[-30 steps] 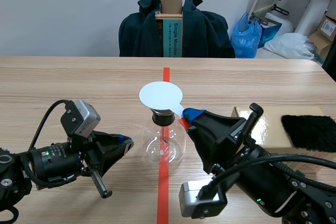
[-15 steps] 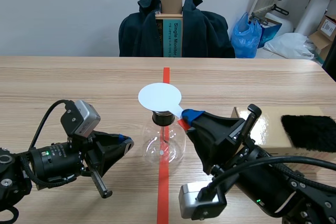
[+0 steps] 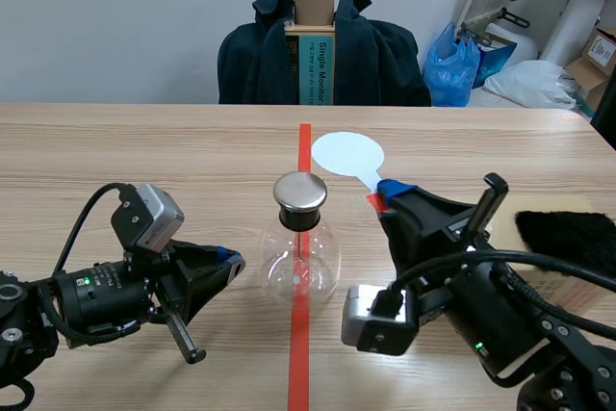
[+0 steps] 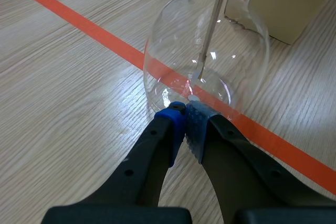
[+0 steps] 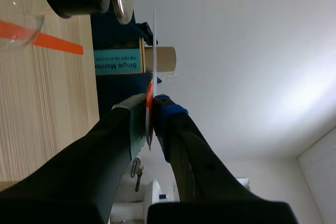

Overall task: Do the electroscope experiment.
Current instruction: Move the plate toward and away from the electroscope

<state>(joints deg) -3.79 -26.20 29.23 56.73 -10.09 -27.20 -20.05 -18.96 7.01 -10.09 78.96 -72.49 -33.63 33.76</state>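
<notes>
Electroscope [image 3: 300,255], a glass flask under a metal cap [image 3: 300,192], stands on the worktop [image 3: 144,151] just ahead of the left tool [image 4: 185,121]. That tool's wrist view shows its pads pressed together on nothing. Beyond, the right tool [image 3: 388,193] pinches a white disc [image 3: 347,153] by its stem, raised beside the cap; its own view shows the disc edge-on.

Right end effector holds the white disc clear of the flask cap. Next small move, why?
Probably swing the right end effector back toward the flask and bring the white disc over its cap. The disc hangs in the air beyond the metal cap, touching nothing, and the fur lies close at that arm's side; the disc has already been held over the cap, and returning it there looks like the next step.
</notes>
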